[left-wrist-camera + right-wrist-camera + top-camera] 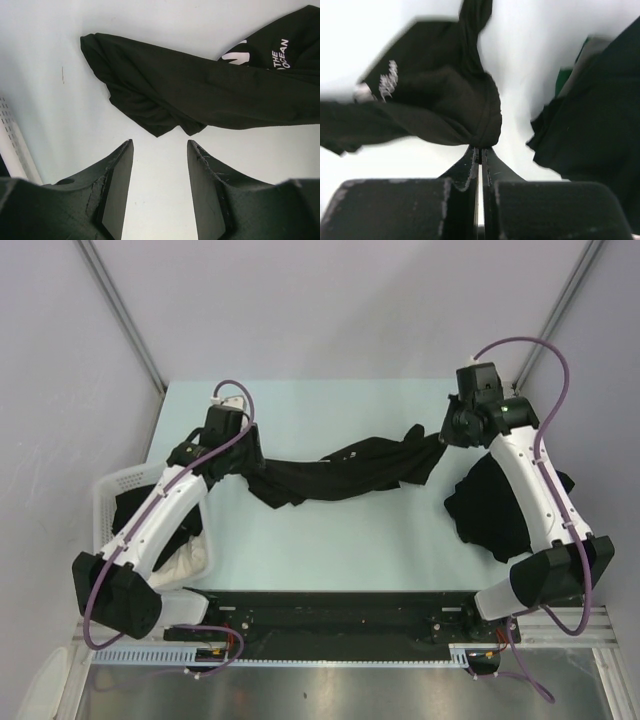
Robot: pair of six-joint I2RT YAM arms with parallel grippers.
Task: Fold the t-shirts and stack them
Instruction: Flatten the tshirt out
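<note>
1. Centre t-shirt: black, is lying strung out L-to-R across the pale table, bunched and creased, not flat. White lettering is showing on the chest in the left wrist view, part of it reading "THE OCEAN".

2. Right gripper: fingers are pressing together and pinching a gathered fold at the centre t-shirt's right end. In the top view this gripper is sitting at the far right of the table, with fabric trailing from it toward centre. The right wrist view is blurred, so finer detail can't be read.

3. Left gripper: fingers are standing spread, with nothing between them, only bare table. The shirt's left end is lying just ahead of the fingertips, not touching them in the wrist view. In the top view this gripper is sitting at that same end.

4. Second t-shirt: black, is lying in a heap on the table's right side, partly under the right arm, just beside the centre t-shirt's pinched end.

5. Lattice basket: white plastic, is standing at the table's left edge under the left arm. It is holding a black garment and, at the near end, a white cloth.
</note>
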